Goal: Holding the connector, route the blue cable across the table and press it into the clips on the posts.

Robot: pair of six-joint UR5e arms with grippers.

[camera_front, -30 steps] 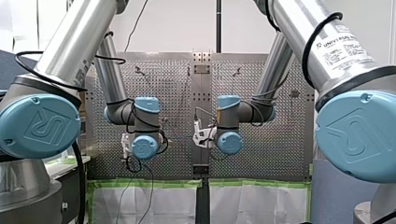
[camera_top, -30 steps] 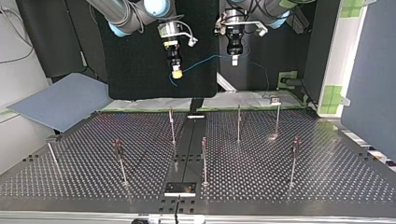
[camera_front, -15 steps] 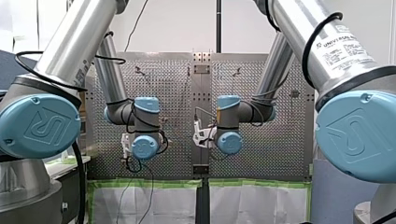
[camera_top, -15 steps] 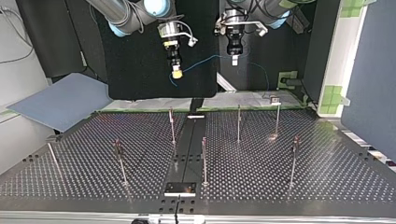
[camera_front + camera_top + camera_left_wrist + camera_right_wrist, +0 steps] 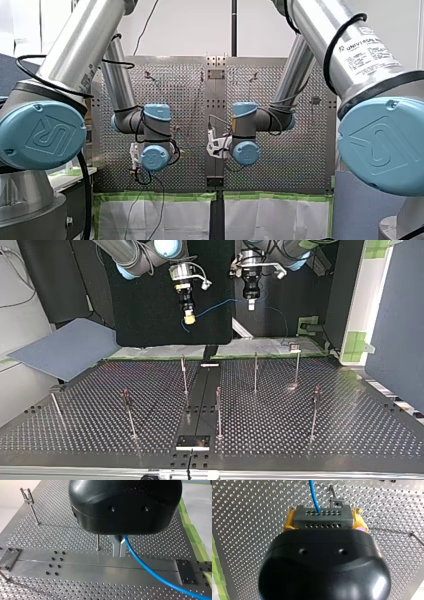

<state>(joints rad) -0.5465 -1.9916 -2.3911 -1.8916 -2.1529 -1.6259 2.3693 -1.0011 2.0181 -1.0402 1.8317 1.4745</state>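
Look at the right gripper [image 5: 323, 520] first. Its yellow pads [image 5: 287, 523] press on both sides of the connector [image 5: 322, 526], a dark grey block with rows of small holes. You can see the blue cable [image 5: 314, 495] come out of the block's front. It runs straight ahead, away from the gripper. A post with a clip [image 5: 336, 502] stands on the table [image 5: 249, 517] ahead of the gripper, down below and close to the line of the cable.

Now look at the left gripper [image 5: 119, 547]. Its two metal fingers [image 5: 115, 548] are pressed together, and they pinch the cable between them. From the fingers the cable curves away to one side, above the table. A thin post [image 5: 98, 542] stands under the gripper, just beside the fingers as you look down. Its top is hidden behind the gripper's black body. A far post [image 5: 32, 510] with a clip on top stands well off to the other side.

In the top view both grippers hang high above the table. The cable sags a little between them, then drops in a loop past the left gripper. It is apart from every post.
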